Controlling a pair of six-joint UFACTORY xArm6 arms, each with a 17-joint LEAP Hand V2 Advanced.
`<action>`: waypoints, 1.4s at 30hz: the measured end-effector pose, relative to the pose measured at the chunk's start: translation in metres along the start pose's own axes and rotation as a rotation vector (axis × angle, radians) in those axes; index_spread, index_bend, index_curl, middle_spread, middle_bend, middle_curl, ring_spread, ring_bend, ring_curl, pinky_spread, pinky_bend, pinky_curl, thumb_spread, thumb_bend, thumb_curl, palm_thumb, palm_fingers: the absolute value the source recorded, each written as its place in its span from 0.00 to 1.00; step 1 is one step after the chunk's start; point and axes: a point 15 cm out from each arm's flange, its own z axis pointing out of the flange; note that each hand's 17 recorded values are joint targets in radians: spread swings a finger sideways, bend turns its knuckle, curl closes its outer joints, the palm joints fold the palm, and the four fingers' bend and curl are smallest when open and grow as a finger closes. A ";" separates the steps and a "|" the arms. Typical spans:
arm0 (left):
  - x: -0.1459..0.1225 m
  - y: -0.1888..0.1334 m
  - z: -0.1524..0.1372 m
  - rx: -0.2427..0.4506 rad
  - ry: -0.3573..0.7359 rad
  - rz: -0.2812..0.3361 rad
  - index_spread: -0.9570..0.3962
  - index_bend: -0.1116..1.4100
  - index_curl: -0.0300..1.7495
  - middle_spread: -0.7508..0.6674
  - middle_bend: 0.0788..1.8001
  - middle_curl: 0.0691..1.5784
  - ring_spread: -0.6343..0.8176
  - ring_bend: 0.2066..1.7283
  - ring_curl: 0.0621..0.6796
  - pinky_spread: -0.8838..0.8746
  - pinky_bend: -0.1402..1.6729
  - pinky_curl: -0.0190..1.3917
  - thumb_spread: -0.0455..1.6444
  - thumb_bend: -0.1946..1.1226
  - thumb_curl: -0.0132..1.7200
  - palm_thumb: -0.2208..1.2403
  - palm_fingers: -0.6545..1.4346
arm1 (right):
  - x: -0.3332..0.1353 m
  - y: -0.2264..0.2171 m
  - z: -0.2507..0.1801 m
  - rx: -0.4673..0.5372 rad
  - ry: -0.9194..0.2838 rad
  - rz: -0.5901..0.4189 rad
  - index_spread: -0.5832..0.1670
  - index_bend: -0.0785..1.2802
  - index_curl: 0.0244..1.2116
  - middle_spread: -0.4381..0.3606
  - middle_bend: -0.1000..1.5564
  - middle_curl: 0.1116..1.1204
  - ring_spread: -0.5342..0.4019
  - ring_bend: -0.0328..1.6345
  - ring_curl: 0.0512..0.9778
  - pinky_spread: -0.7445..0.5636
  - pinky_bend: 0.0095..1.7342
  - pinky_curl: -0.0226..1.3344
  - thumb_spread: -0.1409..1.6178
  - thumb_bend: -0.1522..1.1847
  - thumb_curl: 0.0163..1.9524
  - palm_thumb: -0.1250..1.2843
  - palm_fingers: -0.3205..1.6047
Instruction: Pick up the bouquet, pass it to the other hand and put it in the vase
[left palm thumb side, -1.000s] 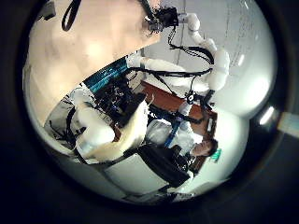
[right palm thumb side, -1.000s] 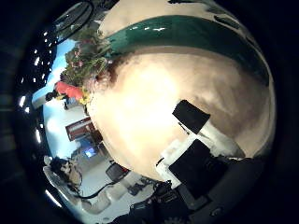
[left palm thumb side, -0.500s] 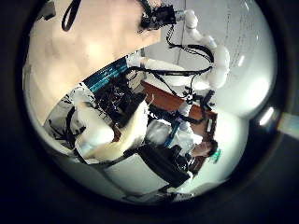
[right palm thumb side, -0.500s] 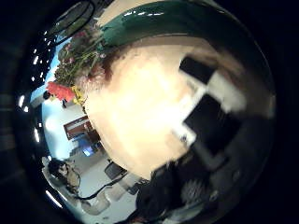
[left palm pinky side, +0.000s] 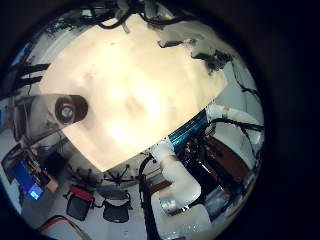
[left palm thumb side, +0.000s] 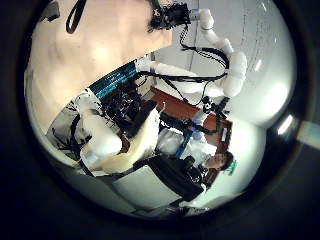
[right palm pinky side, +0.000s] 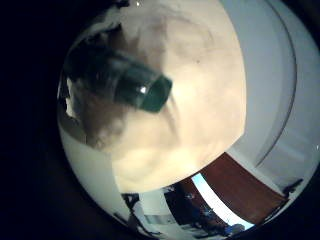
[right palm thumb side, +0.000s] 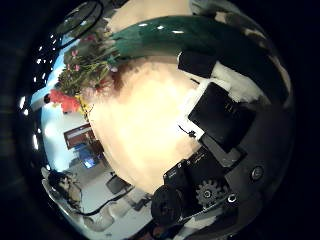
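— Where is the bouquet (right palm thumb side: 150, 45)?

— Right against the palm of the right robot hand (right palm thumb side: 215, 120). Its wrapped stem runs across the right thumb side view, with the flowers (right palm thumb side: 85, 65) spreading at one end. In the right little finger side view the cut end of the wrap (right palm pinky side: 148, 94) pokes out close to the camera, above the worktop (right palm pinky side: 190, 110).

— Is that robot hand clamped on it?

— Yes, its fingers (right palm thumb side: 200, 65) curl in onto the wrap, with the thumb side parts bent in beside them.

— And the left robot hand (left palm thumb side: 105, 140)?

— It holds nothing. Its fingers are loose and spread, with nothing between them. It hangs well apart from the bouquet, and its thumb side view shows the right robot hand far off across the worktop.

— Can you see the vase (left palm pinky side: 68, 108)?

— Only in the left little finger side view. It stands upright on the worktop close to its edge, mouth open, well apart from both robot hands.
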 end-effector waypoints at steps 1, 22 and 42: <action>-0.001 0.000 0.000 0.001 0.001 0.000 0.65 0.19 0.23 0.61 0.11 0.22 0.58 0.37 0.13 0.69 0.43 0.01 0.73 0.13 0.17 0.33 0.46 | -0.001 0.000 -0.009 0.019 -0.001 -0.002 0.20 0.72 0.76 0.24 0.75 0.71 0.31 0.82 0.57 0.38 0.82 0.34 0.61 0.15 0.30 0.90 0.79; 0.005 -0.005 -0.018 0.055 -0.002 0.020 0.64 0.19 0.23 0.60 0.12 0.22 0.57 0.38 0.13 0.68 0.43 0.01 0.73 0.13 0.17 0.32 0.46 | -0.076 0.047 -0.213 0.318 -0.299 -0.158 0.39 0.87 0.82 0.37 0.87 0.71 0.36 0.89 0.68 0.45 0.82 0.48 0.57 0.16 0.44 0.94 0.75; 0.007 0.009 -0.019 0.079 0.018 0.054 0.63 0.19 0.23 0.59 0.12 0.22 0.56 0.37 0.13 0.68 0.43 0.01 0.72 0.13 0.18 0.32 0.46 | -0.009 0.042 -0.154 0.065 -0.151 -0.104 0.39 0.41 0.53 0.43 0.55 0.46 0.43 0.63 0.45 0.56 0.53 0.36 0.61 0.11 0.33 0.68 0.14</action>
